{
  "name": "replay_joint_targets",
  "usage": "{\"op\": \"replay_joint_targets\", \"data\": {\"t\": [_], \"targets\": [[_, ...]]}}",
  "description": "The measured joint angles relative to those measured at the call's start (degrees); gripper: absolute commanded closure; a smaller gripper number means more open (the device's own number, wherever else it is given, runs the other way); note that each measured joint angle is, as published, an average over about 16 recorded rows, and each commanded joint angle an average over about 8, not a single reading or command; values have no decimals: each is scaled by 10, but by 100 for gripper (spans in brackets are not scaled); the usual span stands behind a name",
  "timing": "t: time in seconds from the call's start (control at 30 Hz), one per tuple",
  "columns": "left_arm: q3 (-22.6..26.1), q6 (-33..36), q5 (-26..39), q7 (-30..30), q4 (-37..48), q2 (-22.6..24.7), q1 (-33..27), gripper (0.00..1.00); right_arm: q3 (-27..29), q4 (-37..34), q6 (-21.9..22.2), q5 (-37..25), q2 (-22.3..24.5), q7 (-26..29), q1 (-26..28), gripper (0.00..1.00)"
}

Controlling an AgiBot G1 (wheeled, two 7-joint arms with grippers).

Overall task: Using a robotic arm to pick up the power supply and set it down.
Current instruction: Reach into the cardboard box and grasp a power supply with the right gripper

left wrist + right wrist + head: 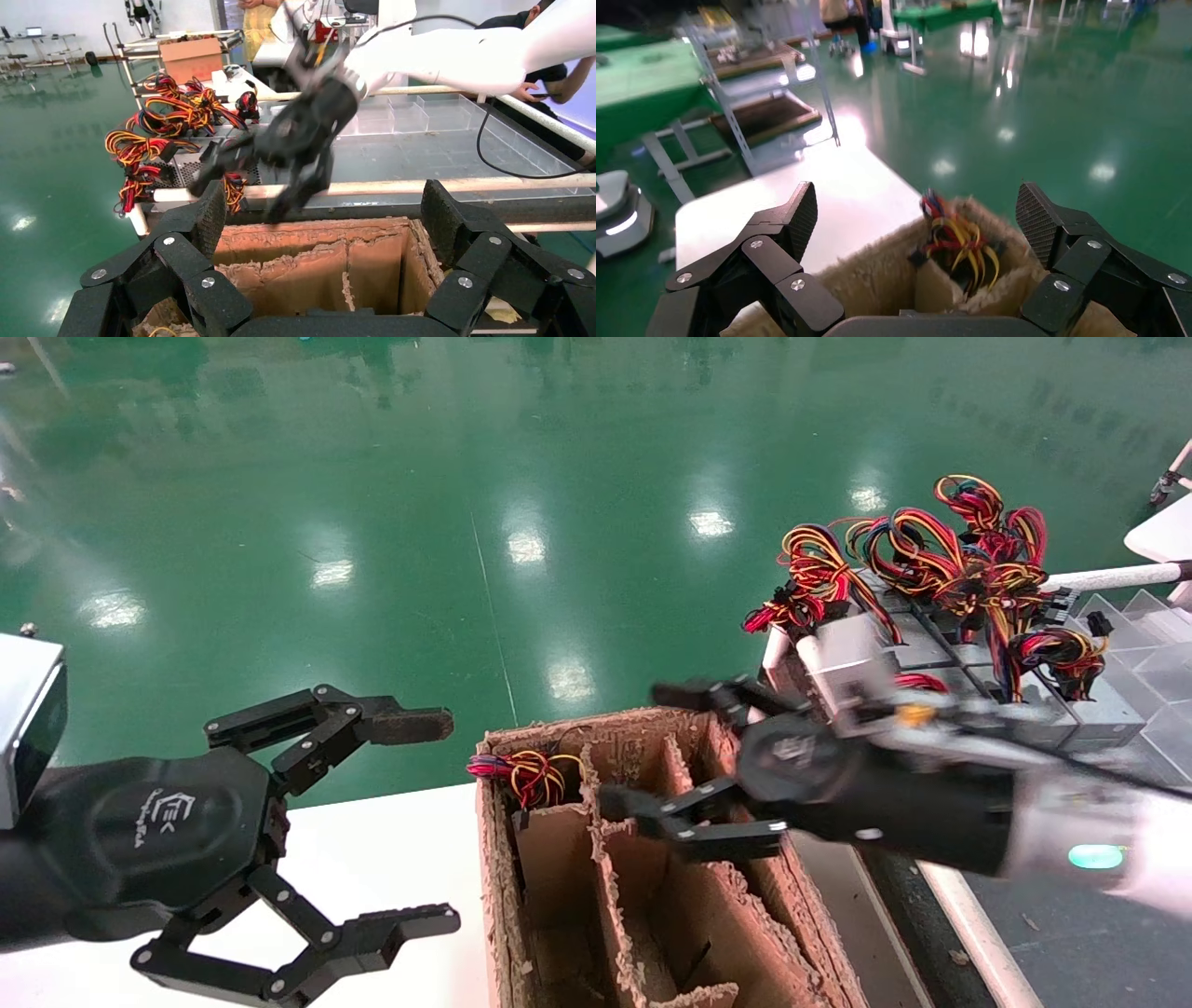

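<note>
Jaws wide and empty, your right gripper (694,761) hung over the divided carton (652,859), its arm (1071,831) reaching in from the rack side. One power supply (526,775) sat deep in the carton's far-left cell, only its red and yellow wires showing; more supplies (941,645) lay stacked on the rack (1117,576) to your right, wires (978,551) tangled above them. Your left gripper (372,822) hovered, also spread wide, over the white tabletop (372,859) beside the carton.

The risks, as you could have judged them: a finger could have clipped the ragged cardboard dividers on descent and dragged the carton; loose wires could have snagged a linkage or been pinched instead of the metal case; and a grip on wires alone could have let the supply swing or drop.
</note>
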Motion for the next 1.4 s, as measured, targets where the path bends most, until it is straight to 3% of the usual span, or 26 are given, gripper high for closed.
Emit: {"op": "replay_joint_targets", "data": {"t": [0.17,0.2,0.23,0.43,0.5,0.9,1.4], "targets": [[0,0,0,0,0,0,0,0,-26,-68,1,-31,-51,-14,31,0],[0,0,0,0,0,0,0,0,-31,-85,0,-37,-62,-18,38,5],[0,0,0,0,0,0,0,0,-36,-102,-1,-43,-73,-24,46,13],[0,0,0,0,0,0,0,0,-54,-213,-10,-65,-134,-71,87,88],[0,0,0,0,0,0,0,0,-58,-249,-14,-71,-152,-91,98,100],[0,0,0,0,0,0,0,0,-74,-403,-24,-92,-226,-203,148,100],[0,0,0,0,0,0,0,0,-82,-454,3,-80,-246,-275,159,100]]}}
